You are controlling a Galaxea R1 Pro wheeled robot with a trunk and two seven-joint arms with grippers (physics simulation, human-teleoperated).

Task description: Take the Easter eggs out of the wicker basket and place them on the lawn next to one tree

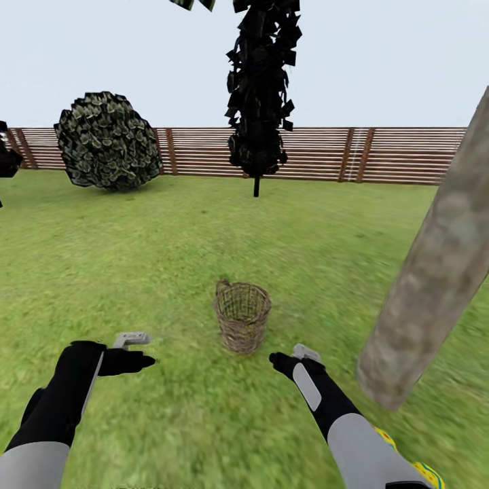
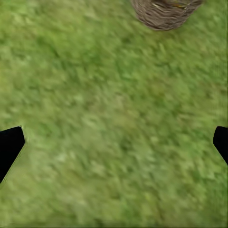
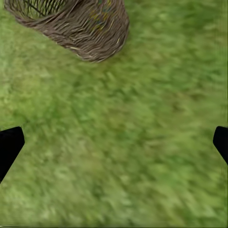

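Note:
The wicker basket (image 1: 242, 316) stands upright on the lawn (image 1: 170, 258), straight ahead between my two arms. Faint yellow and blue flecks show through its weave (image 3: 102, 14), and I cannot tell what is inside. Two yellow patterned Easter eggs (image 1: 386, 438) (image 1: 429, 473) lie on the grass near the foot of the tree trunk (image 1: 435, 272), partly hidden by my right forearm. My left gripper (image 1: 139, 350) hovers open over grass left of the basket. My right gripper (image 1: 292, 354) is open just right of the basket's base. Both wrist views show the fingertips (image 2: 9, 147) (image 3: 9, 147) wide apart with nothing between them, and the basket (image 2: 164, 12) at the edge.
The thick grey-brown trunk slants across the right side, close to my right arm. A round dark bush (image 1: 109, 139) and a narrow black conifer (image 1: 261, 88) stand far off before a slatted wooden fence (image 1: 326, 153). Open grass spreads to the left and ahead.

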